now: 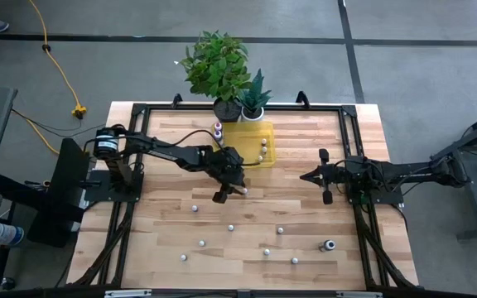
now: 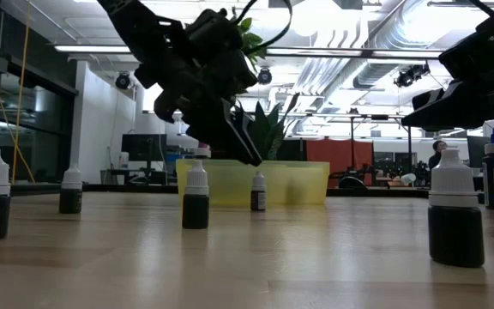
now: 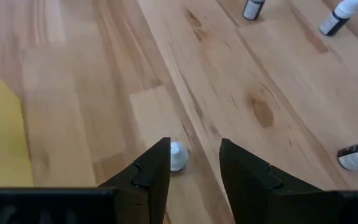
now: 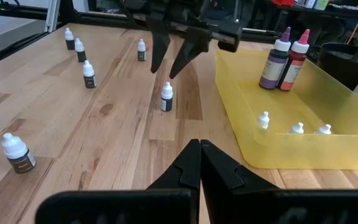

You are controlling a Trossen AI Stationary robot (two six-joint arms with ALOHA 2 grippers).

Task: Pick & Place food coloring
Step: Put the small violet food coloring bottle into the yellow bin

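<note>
Yellow and translucent, the tray (image 1: pixel 255 153) sits near the far edge of the wooden table (image 1: pixel 164 223), just in front of two potted plants (image 1: pixel 222 70), and already holds a few small capped bottles plus two taller ones with purple and red bodies (image 4: pixel 283 59). Most of the food coloring is scattered loose over the boards nearer the camera, standing well apart from each other. One small dark bottle with a white cap (image 4: pixel 166 97) stands upright just beside the tray's near corner, and the left gripper (image 1: pixel 226 192) hangs right above it, fingers (image 3: pixel 148 174) apart and empty, with the cap showing between them in the left wrist view. The right gripper (image 1: pixel 311 175) waits off to the side of the tray with its fingers pressed together, holding nothing.

My read is that the step in hand is the approach to this bottle, before any grasp. The next move calls for lowering straight down so the fingers straddle the bottle without nudging it over, then closing on the body, lifting and carrying it across the tray wall
</note>
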